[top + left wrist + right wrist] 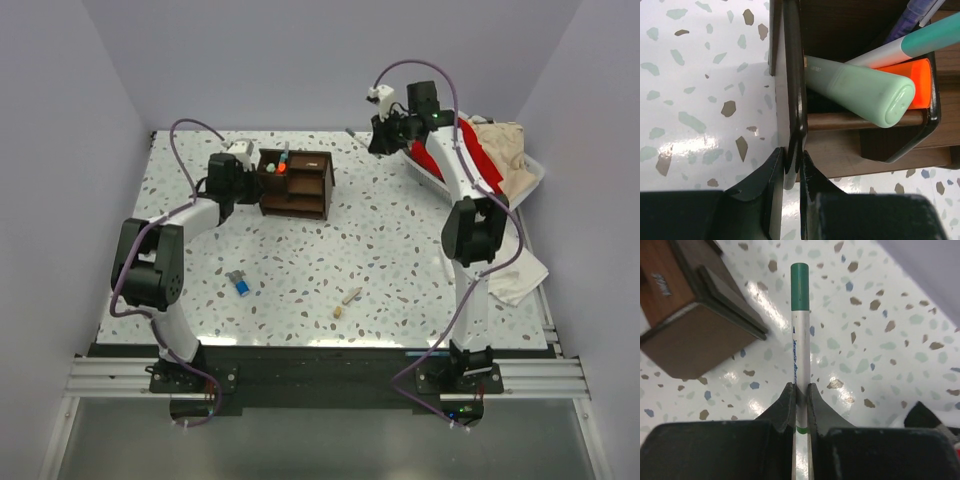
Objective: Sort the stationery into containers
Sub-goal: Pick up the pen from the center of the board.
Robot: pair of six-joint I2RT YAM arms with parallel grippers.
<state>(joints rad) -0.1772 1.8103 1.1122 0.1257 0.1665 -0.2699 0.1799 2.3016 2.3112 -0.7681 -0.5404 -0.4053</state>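
Observation:
The dark brown wooden organiser [296, 182] stands at the back left of the table. My left gripper [245, 178] is shut on its thin left wall [792, 100], the fingertips [776, 165] pinching the wall's edge. In one cubby lean a pale green marker [860, 90], an orange cap [921, 80], a teal-tipped white pen [920, 42] and a dark blue pen [910, 17]. My right gripper [800, 392] is shut on a white pen with a green cap [800, 335], held above the table to the right of the organiser [685, 315]. In the top view that gripper [376, 140] hangs at the back, pen [352, 132] pointing left.
A stubby blue cylinder [240, 283] lies on the table in front of the left arm. Two tan bits [351, 295] [339, 311] lie near the front middle. A white basket with red and beige cloth [500, 160] sits at the back right, a white folded cloth [522, 275] below it.

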